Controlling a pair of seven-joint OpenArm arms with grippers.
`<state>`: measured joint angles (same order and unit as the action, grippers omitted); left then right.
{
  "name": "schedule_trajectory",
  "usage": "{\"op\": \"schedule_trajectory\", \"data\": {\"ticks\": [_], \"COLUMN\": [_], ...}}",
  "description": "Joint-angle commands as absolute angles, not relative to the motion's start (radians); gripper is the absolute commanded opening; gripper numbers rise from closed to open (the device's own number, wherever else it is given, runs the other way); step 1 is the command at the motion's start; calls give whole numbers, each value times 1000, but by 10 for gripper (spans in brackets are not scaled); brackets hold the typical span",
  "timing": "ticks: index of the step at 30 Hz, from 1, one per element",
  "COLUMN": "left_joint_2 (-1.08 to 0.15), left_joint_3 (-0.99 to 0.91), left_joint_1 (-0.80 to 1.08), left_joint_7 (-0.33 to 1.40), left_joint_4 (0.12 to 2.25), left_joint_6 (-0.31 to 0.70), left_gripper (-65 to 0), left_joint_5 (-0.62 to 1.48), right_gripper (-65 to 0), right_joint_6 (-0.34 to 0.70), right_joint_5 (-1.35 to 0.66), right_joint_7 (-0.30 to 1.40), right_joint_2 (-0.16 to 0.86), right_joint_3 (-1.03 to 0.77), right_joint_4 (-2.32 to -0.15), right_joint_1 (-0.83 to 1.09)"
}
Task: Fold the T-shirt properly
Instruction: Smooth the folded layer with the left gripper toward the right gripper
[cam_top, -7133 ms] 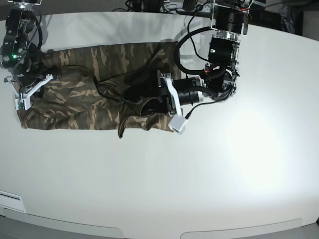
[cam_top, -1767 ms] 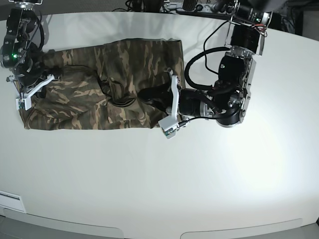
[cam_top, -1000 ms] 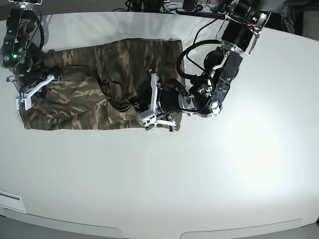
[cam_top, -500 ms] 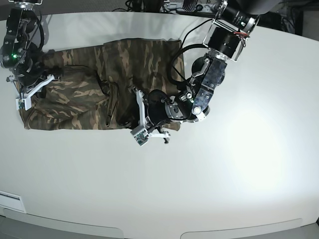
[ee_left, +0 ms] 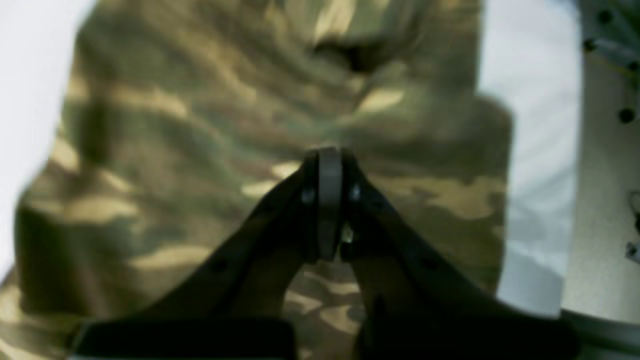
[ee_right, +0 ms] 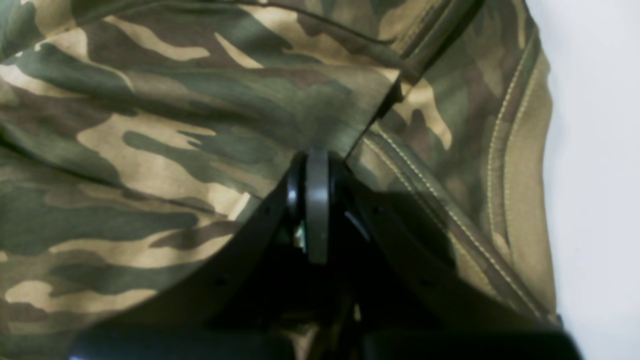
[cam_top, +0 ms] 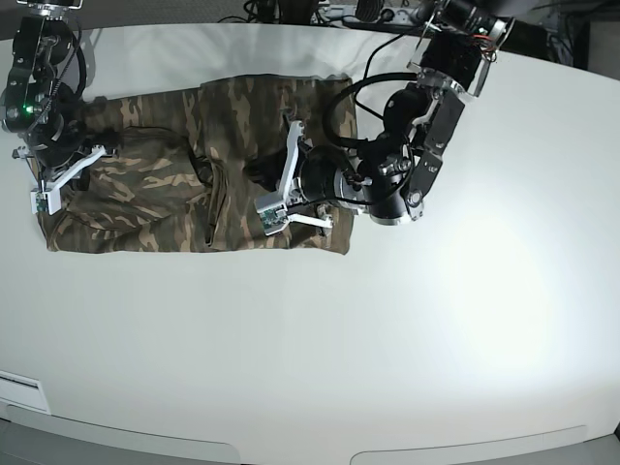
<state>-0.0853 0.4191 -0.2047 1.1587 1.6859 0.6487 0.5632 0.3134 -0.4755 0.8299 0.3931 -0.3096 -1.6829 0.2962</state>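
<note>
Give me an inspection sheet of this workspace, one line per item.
Surface: white table, bare around the cloth.
Job's things: camouflage T-shirt lying flat, partly folded, with a crease ridge near its middle.
Clutter: nothing seen.
Grippers: left gripper shut above the cloth, nothing visibly held; right gripper shut over the shirt near a stitched hem, grip unclear.
Cables: black cables looping along the left arm.
Surroundings: dark equipment and wiring beyond the table's far edge.
</note>
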Motion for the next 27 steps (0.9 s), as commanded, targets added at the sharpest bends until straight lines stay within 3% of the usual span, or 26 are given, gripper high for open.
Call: {"op": "schedule_trajectory", "data": {"ticks": [1, 7, 19, 20, 24, 27], "left_joint_2": [-72, -72, -117, -125, -172, -222], "left_joint_3": [417, 419, 419, 419, 419, 419], "left_joint_1": [-212, -143, -94, -94, -94, -94], "left_joint_7": [1116, 992, 880, 880, 879, 879], "left_joint_4": [1709, 1705, 1604, 1599, 1599, 1599], "left_joint_6": [631, 560, 446, 443, 439, 439], "left_gripper": [-650, -650, -650, -650, -650, -650], "left_joint_5": [538, 328, 130, 129, 128, 139], "right_gripper": [-650, -650, -650, -639, -430, -373], "right_joint_6": [338, 340, 353, 345, 342, 373], "right_joint_5": [-475, -475, -476, -476, -476, -513], "right_joint_7": [908, 903, 902, 902, 917, 920], "right_joint_2": [394, 394, 398, 400, 405, 405], "right_joint_3": [-302, -302, -302, -302, -304, -304], "right_joint_4": [-1677, -1677, -1678, -1678, -1703, -1756], "right_joint_1": [307, 308, 300, 296, 260, 246]}}
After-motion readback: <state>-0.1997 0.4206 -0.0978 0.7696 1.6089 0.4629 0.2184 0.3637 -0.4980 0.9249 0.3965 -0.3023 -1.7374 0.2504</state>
